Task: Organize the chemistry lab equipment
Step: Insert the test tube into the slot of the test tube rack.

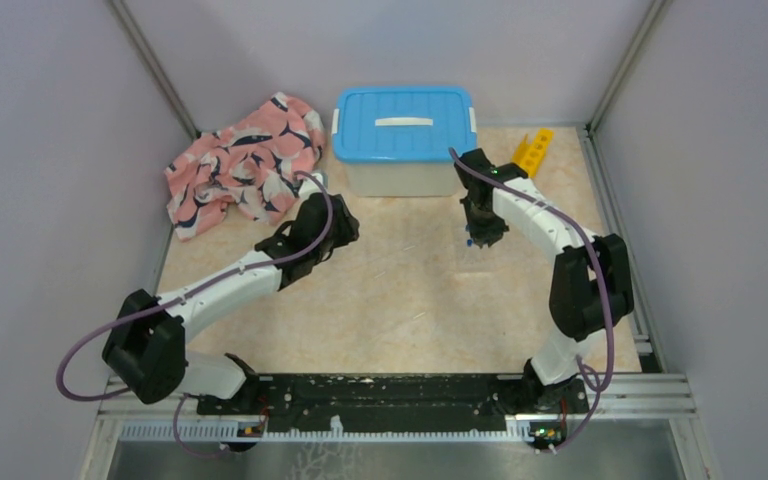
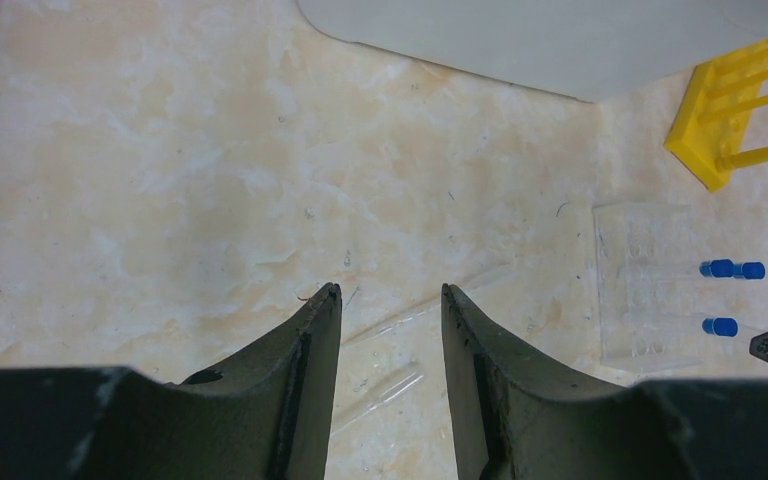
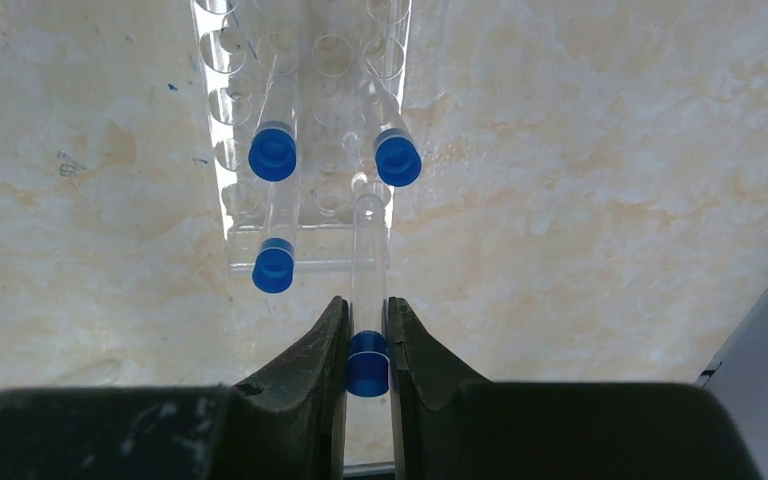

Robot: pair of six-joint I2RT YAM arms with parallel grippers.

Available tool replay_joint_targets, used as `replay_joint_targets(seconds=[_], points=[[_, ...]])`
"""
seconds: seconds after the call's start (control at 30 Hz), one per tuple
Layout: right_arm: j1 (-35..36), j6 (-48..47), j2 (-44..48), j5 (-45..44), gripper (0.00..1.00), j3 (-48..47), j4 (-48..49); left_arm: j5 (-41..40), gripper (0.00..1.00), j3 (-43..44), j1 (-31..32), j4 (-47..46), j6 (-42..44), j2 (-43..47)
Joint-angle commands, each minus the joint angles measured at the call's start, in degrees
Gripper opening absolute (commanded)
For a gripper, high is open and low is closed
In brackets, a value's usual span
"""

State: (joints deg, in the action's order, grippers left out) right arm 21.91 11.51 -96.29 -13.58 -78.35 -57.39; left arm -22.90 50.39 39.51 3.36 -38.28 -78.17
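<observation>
My right gripper (image 3: pixel 367 318) is shut on a thin clear tube (image 3: pixel 368 250) just above its blue cap (image 3: pixel 367 362). The tube's tip points into a clear holed rack (image 3: pixel 225 60) on the table. Three more blue-capped tubes (image 3: pixel 272 155) stand in that rack. In the top view this gripper (image 1: pixel 480 240) hangs over the rack. My left gripper (image 2: pixel 390 292) is open and empty, well above the table, with two faint clear tubes (image 2: pixel 430 305) lying under it. The yellow holed rack (image 1: pixel 533 152) lies at the back right and shows in the left wrist view (image 2: pixel 730 120). Tongs and ball are out of view.
A white bin with a blue lid (image 1: pixel 403 135) stands at the back centre. A pink whale-patterned cloth (image 1: pixel 245 165) lies bunched at the back left. My left gripper (image 1: pixel 338 222) is near the table's middle left. Walls close in on both sides.
</observation>
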Motion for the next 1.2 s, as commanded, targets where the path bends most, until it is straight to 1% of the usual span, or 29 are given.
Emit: replay_joint_targets(seconds=[0.0,0.57,1.17], points=[[-1.0,-0.9,-0.5,0.4,0.04,-0.1,1.8,0.4,0.47,-0.5,0.4,-2.1,0.1,-0.8],[-2.0,-1.2,-0.9,1.3,0.04,1.4,2.6,1.3,0.47,0.0,0.5,-2.5,-0.3,-1.9],[-2.9,-1.2,-2.9,2.6,0.06,1.6,3.2,2.3,0.47,0.1,0.9,-2.9,-0.5,-3.4]])
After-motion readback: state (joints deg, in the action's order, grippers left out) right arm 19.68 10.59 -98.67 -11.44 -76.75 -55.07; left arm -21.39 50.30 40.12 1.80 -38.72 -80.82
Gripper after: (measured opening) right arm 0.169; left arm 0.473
